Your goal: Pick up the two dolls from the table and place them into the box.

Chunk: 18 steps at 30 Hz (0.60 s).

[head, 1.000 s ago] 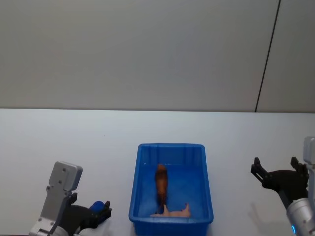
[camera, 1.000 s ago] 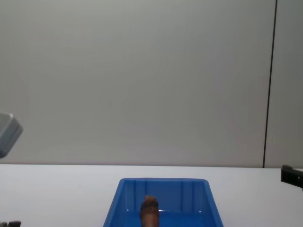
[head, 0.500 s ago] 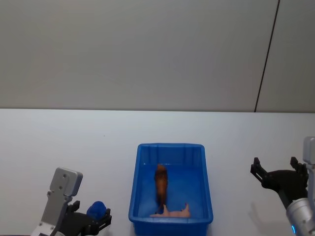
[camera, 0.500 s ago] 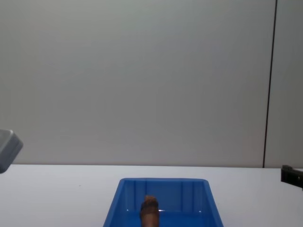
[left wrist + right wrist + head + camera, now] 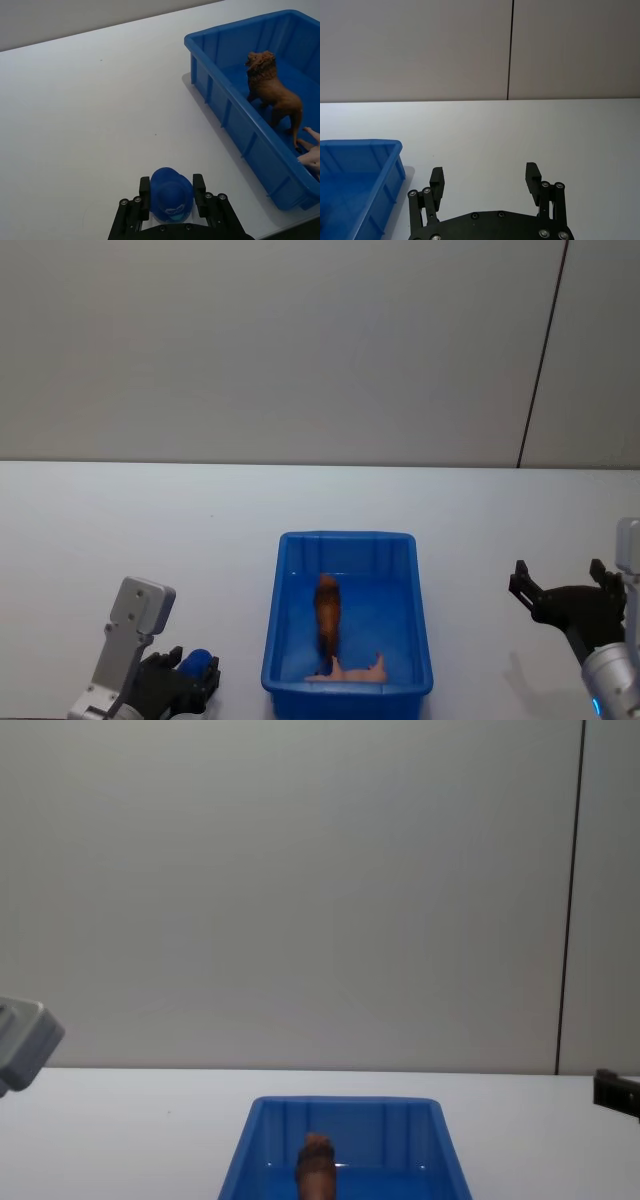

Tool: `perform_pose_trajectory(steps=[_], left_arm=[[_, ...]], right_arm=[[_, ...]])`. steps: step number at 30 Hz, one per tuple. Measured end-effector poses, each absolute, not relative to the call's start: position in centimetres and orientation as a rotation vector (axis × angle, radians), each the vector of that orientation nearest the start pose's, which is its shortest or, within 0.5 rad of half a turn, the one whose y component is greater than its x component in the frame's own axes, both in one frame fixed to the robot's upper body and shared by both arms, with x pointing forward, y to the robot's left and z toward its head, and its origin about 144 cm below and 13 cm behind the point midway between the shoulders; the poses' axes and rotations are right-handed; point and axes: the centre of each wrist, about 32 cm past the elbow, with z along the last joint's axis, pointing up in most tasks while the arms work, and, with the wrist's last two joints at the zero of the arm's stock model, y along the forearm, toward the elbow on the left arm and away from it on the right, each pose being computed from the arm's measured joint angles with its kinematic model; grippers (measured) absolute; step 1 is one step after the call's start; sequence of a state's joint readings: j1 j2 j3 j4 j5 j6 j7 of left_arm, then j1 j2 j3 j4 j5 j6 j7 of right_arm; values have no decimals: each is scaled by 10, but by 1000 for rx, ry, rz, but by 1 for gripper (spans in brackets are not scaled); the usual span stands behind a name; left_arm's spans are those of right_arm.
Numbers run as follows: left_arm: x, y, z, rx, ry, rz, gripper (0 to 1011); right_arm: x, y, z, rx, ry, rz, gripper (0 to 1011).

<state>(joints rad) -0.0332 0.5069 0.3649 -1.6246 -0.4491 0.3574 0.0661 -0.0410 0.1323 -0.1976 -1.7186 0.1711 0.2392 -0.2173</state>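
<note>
Already the plain white desk (image 5: 120,530) carries the bright blue plastic box (image 5: 420,635) at its near edge, holding both the shaggy reddish-brown dog-like doll (image 5: 327,612) and pale pink pig-like doll (image 5: 355,672). The left gripper (image 5: 171,200), jaws clamped on a small blue round toy (image 5: 171,192), could drag it off the near edge; the right gripper (image 5: 486,180) hangs with jaws apart.

The blue box (image 5: 347,682) stands at the middle of the white tabletop's (image 5: 120,530) near edge, its raised rim the one barrier, while bare surface runs free to the left, right and far edges around it.
</note>
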Motion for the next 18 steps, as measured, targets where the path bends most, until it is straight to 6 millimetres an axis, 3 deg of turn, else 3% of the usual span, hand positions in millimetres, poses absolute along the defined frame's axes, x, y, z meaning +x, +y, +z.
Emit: perform_pose_trajectory(steps=[8,18], left_arm=[[452,263,1143,435,235,1271,301],[456,262,1143,454,244,1270,217]], right_arm=[[440,-197,1168,-119,140,-1562,1001],[440,-197,1168,-119,140,-1562,1001]])
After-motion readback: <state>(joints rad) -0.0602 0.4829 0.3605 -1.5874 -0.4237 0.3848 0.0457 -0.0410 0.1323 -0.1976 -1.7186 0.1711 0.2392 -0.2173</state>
